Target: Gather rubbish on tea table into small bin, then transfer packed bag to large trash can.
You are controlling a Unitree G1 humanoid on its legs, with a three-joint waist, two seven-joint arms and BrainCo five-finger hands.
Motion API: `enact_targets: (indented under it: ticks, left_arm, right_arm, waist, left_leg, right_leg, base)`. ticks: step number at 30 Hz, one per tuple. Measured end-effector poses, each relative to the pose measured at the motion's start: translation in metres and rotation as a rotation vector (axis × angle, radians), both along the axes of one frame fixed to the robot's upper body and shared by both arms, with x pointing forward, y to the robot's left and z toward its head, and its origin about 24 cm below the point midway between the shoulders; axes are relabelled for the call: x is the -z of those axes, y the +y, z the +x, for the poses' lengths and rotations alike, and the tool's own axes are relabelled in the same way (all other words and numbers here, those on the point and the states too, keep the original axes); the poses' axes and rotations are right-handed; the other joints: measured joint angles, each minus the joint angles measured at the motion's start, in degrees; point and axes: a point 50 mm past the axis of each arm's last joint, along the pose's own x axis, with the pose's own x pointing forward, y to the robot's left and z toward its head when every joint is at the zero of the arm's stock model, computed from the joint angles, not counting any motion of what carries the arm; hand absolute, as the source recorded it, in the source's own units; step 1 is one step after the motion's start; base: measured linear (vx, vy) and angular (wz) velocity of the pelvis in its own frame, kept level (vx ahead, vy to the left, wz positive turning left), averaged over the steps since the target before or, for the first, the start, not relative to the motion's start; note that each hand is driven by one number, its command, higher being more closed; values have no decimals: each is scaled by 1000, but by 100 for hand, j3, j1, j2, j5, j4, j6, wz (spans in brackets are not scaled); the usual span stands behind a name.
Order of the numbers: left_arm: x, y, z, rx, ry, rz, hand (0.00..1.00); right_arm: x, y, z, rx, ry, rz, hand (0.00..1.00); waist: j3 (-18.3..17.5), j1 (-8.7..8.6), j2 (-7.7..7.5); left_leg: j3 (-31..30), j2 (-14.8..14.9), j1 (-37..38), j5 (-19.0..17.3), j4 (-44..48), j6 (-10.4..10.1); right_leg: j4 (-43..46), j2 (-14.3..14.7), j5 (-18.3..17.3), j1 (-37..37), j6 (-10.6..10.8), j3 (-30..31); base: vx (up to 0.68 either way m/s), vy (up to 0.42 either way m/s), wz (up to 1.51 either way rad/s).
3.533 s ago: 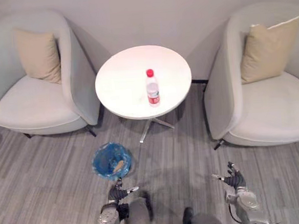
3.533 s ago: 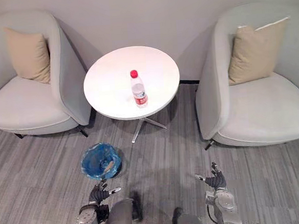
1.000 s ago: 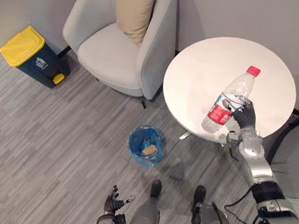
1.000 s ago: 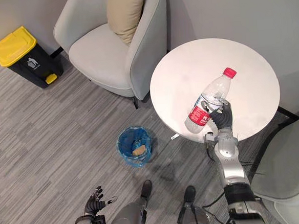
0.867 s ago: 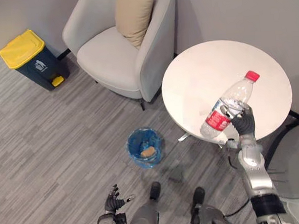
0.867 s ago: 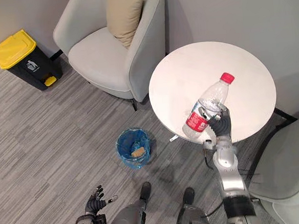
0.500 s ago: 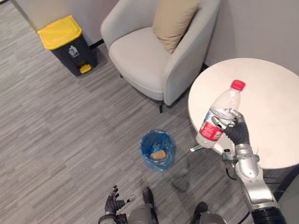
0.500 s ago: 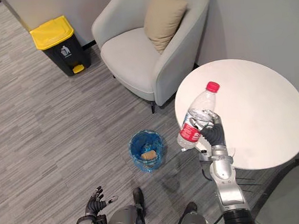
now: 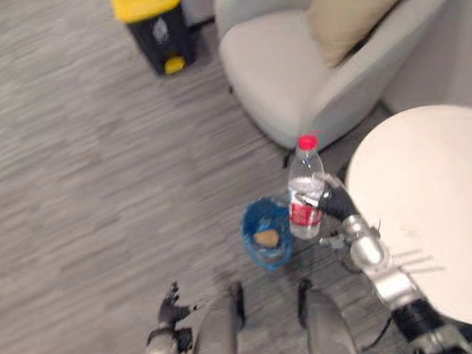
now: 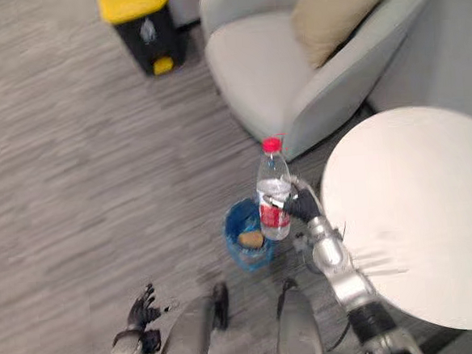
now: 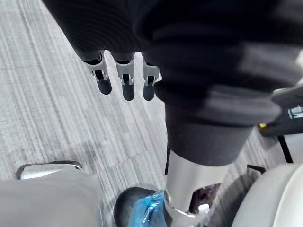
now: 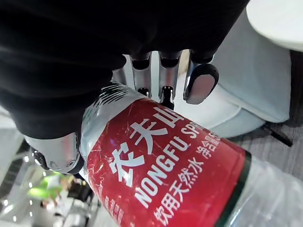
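The right hand (image 9: 338, 206) is gripping a clear, red-capped plastic bottle (image 9: 305, 190) mid-frame, beside the blue-lined small bin (image 9: 249, 234) holding a brown scrap (image 9: 265, 238). The left hand (image 9: 170, 301) is hanging slack.

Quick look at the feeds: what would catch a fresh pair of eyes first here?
The red-capped water bottle stands out most: the right robot hand grips it upright, clear of the round white table, and in the head views it shows right beside the blue-lined small bin on the floor, which holds a brown scrap. Farther off, the yellow-lidded trash can stands next to the grey armchair.
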Motion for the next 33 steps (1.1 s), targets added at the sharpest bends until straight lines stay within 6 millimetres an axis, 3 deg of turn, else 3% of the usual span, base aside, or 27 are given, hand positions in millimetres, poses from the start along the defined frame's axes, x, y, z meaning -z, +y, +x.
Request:
enact_targets:
  ticks: [4, 5, 9, 11, 14, 17, 21, 22, 25, 33]
  left_arm:
    - [-15, -2, 27, -20, -81, -1, 0]
    - [-29, -4, 46, -34, -146, -5, 0]
    - [-75, -12, 90, -70, -364, -41, 0]
    - [-93, -18, 104, -75, -440, -72, 0]
    - [-118, -14, 112, -118, -558, -106, 0]
    - [-139, -8, 118, -168, -664, -129, 0]
    - [-139, 1, 116, -198, -660, -112, 0]
    - [-136, 1, 114, -203, -648, -111, 0]
    - [-132, 0, 113, -193, -627, -113, 0]
    - [-130, 2, 113, -188, -617, -107, 0]
  right_arm:
    - [-25, -2, 18, 20, -74, -66, 100]
    - [-42, -1, 25, 35, -130, -76, 100]
    - [-92, 10, 35, 44, -314, -48, 100]
    - [-114, 16, 38, 41, -390, -34, 100]
    - [-136, 20, 42, 62, -447, -28, 100]
    - [-156, 21, 43, 73, -509, -28, 100]
    - [-179, 21, 44, 97, -586, -23, 100]
    - [-184, 20, 45, 107, -601, -29, 0]
    - [-196, 16, 50, 150, -616, -55, 0]
    - [-194, 16, 54, 188, -617, -90, 0]
  waist:
    - [18, 103, 7]
    - [88, 126, 14]
    - [353, 120, -1]
    - [561, 124, -14]
    - [656, 183, -28]
    - [673, 291, -42]
    - [674, 286, -43]
    - [674, 285, -44]
    - [676, 299, -47]
    - [672, 250, -54]
  left_leg:
    - [-16, 37, -1021, -2, 536, -2]
    - [-13, 32, -1496, -8, 799, -3]
    - [-53, 59, -2967, -113, 1658, -3]
    - [71, 198, -3543, -107, 1906, -12]
    - [235, 381, -4408, 44, 2259, -26]
    - [203, 376, -5059, 74, 2646, -52]
    - [178, 355, -5540, 74, 2882, -52]
    - [181, 341, -5636, 73, 2899, -50]
    - [183, 345, -5910, 97, 2912, -79]
    - [184, 360, -5978, 163, 2919, -68]
  right_leg:
    - [568, -14, -75, -975, -113, -14]
    - [888, -74, -127, -1445, -155, -27]
    - [1828, -221, -354, -2838, -205, -83]
    - [2155, -288, -427, -3399, -179, -112]
    - [2690, -406, -504, -4293, -241, -112]
    - [3132, -487, -560, -4952, -289, -70]
    - [3412, -540, -643, -5447, -221, -29]
    - [3455, -567, -655, -5548, -225, -25]
    - [3541, -598, -660, -5832, -228, -33]
    - [3574, -601, -663, -5912, -233, -42]
  base:
    - [-124, -41, 7]
    - [-165, -20, 11]
    - [-223, -55, 20]
    - [-168, -80, 22]
    - [-99, -92, 23]
    - [-47, -25, 6]
    - [-33, 23, 3]
    - [-41, 38, 10]
    - [-43, 42, 8]
    - [-19, 40, 1]
